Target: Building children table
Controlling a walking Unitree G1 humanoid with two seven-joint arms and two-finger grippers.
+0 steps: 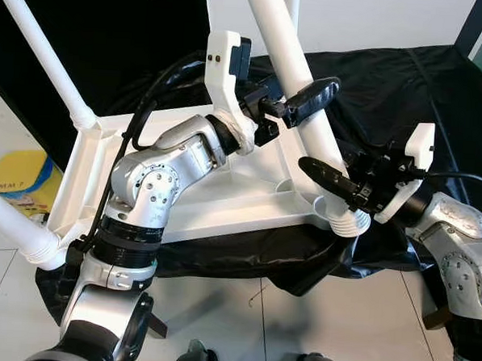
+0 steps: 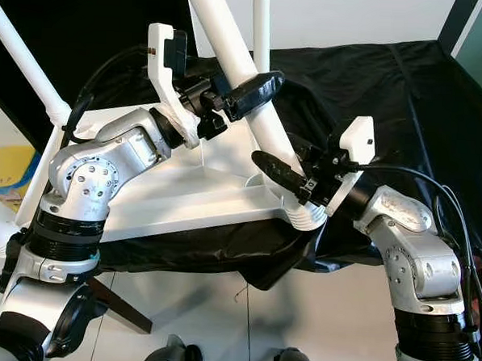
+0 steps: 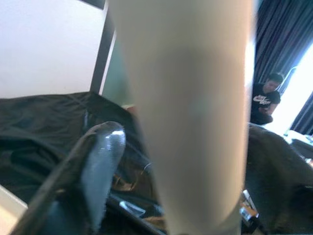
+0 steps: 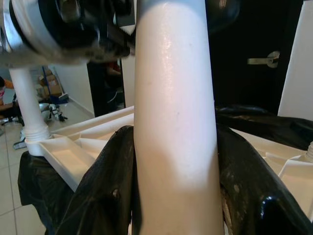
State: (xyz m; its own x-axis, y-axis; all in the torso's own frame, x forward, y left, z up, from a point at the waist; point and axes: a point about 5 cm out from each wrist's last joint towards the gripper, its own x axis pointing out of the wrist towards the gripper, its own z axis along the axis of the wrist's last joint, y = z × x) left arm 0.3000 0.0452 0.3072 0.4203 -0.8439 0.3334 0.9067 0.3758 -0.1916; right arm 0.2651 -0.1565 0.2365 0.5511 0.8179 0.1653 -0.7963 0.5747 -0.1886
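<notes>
The white table leg stands tilted in the near right corner socket of the upturned white tabletop, clamped by the right gripper. The right gripper closes its black fingers around the leg low down, just above the ribbed socket; the left gripper is open around it higher up. The tabletop lies on a black cloth, with other legs at its left corners.

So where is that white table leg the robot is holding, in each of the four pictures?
Left eye view: the white table leg slants from top centre down to the tabletop corner, both grippers around it.
Right eye view: the same slant, left of centre.
Left wrist view: a pale blurred column up the middle.
Right wrist view: upright between black fingers.
Shared landmark: the black cloth.
</notes>
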